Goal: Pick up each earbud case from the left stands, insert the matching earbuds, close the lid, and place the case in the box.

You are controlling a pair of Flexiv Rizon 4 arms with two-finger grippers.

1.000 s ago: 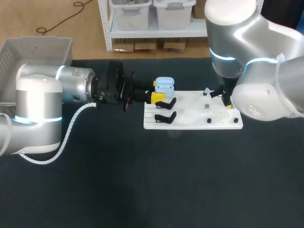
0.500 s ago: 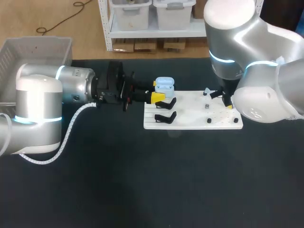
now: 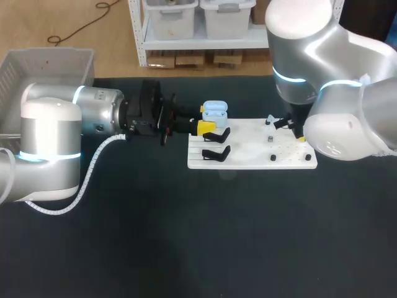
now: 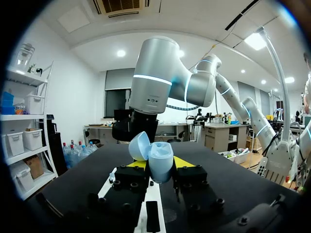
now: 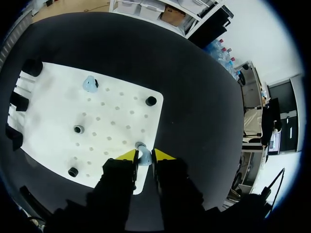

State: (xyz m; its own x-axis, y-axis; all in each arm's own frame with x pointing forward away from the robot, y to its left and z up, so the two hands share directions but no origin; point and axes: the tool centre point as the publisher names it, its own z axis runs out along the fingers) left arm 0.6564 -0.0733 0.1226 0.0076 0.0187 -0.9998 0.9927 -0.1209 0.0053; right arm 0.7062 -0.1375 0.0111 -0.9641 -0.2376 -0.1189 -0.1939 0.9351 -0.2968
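A light blue earbud case [image 3: 214,112] with its lid up is held sideways over the left end of the white board [image 3: 248,160]. My left gripper [image 3: 206,119] is shut on it. From the left wrist, the case [image 4: 160,160] sits between the yellow fingertips [image 4: 183,161]. At the board's far right corner my right gripper [image 5: 144,156] points down, and its tips are closing on a pale blue earbud [image 5: 143,153] from both sides. In the head view that gripper [image 3: 296,131] is partly hidden by its arm. A second earbud [image 5: 89,83] stands on a peg farther along the board [image 5: 116,121].
Three black stands [image 3: 216,153] sit at the board's left end, one of them under the held case. Small black pegs [image 5: 151,101] dot the board. A grey box [image 3: 43,68] stands at the table's far left corner.
The right arm has shifted very slightly at the board's far right corner. The left arm and the case have not moved.
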